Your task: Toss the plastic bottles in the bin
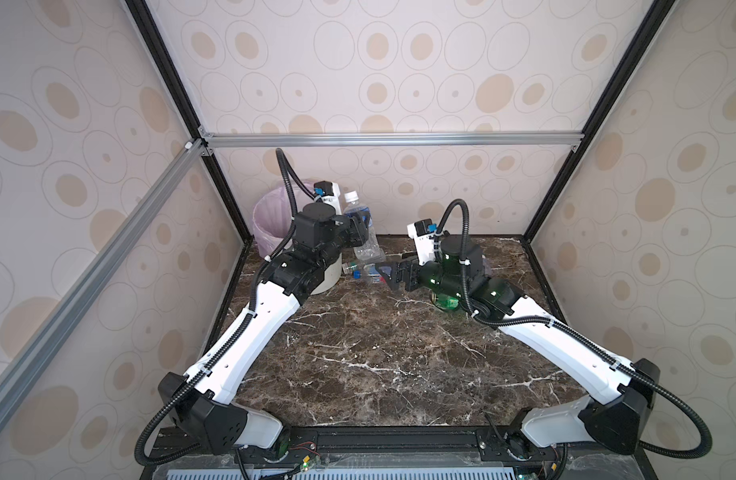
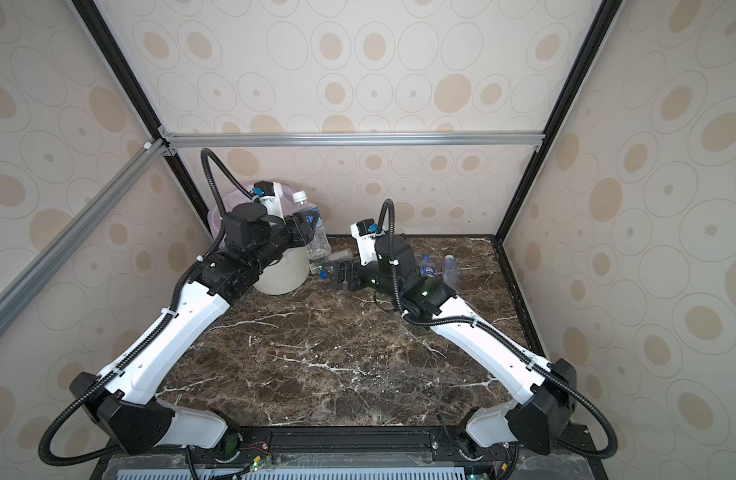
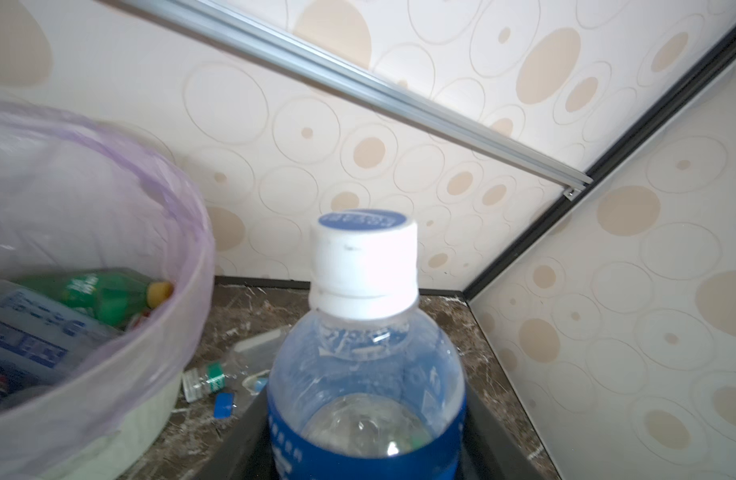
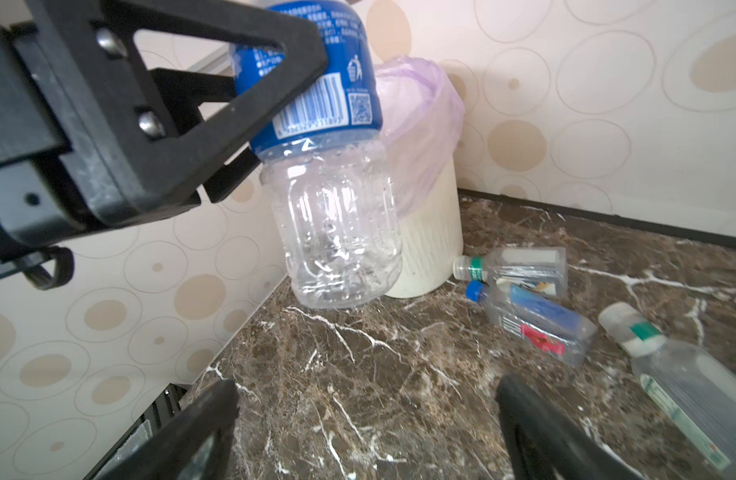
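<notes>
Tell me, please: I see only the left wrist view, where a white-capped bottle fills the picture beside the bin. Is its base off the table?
Observer: It seems so. In the right wrist view the left gripper clamps the white-capped bottle at its blue label, and the base hangs above the table.
Operator: And the right gripper?
Observer: The right gripper is open and empty, low over the table.
Operator: Are there bottles that I cannot see?
Observer: Yes. In a top view a blue-labelled bottle and a clear bottle lie on the table, to the right of that gripper.
</notes>
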`<state>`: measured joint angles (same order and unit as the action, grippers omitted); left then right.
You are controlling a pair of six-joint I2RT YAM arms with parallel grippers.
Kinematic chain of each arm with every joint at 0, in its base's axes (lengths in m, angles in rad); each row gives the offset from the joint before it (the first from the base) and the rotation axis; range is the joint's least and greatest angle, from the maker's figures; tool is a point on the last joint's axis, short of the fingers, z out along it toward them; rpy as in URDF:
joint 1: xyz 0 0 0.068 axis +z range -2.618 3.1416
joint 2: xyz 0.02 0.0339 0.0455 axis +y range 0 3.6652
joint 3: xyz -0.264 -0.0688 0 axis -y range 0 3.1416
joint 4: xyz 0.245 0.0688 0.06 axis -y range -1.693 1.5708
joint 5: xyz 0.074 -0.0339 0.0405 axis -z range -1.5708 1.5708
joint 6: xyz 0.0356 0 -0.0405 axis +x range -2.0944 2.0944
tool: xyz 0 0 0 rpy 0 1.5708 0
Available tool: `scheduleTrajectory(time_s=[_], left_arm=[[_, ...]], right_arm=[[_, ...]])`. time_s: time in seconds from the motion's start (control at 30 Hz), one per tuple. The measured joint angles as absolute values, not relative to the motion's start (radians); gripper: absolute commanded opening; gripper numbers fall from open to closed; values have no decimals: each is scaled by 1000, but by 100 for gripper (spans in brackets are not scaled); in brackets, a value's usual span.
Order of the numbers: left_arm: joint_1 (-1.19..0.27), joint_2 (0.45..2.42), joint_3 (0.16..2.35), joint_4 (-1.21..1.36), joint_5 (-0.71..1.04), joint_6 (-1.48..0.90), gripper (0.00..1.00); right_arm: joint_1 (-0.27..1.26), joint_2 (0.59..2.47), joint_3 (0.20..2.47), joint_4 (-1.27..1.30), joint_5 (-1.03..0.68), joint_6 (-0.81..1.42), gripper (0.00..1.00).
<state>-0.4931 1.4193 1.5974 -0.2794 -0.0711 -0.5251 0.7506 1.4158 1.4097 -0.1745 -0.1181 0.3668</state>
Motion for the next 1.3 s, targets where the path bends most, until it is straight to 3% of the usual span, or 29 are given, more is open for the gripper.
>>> scheduleTrajectory(time_s=[0.47,0.9,0.97,1.07,1.13,1.3], left_arm=[[-436,1471,1874,-313,-313,-260,59],[-368,1445,1843,-165,-406,-110,59],[-304,1486,1838,-168,-388,-126,63],[-224,1601,1884,-211,-350,-170,88],[-192,1658,1868,-233,-320,-197,99],[-193,1666,1782,-290,-254,-236,99]], right_arm=[[813,1645,1842,-212,-109,280,100],[818,1728,1924,-240,-112,255,100],[818,1737,1925,-248,-113,255,100],[818,1742,1925,-259,-116,256,100],[818,1742,1925,-263,-117,256,100],[818,1742,1913,-263,-117,256,100]])
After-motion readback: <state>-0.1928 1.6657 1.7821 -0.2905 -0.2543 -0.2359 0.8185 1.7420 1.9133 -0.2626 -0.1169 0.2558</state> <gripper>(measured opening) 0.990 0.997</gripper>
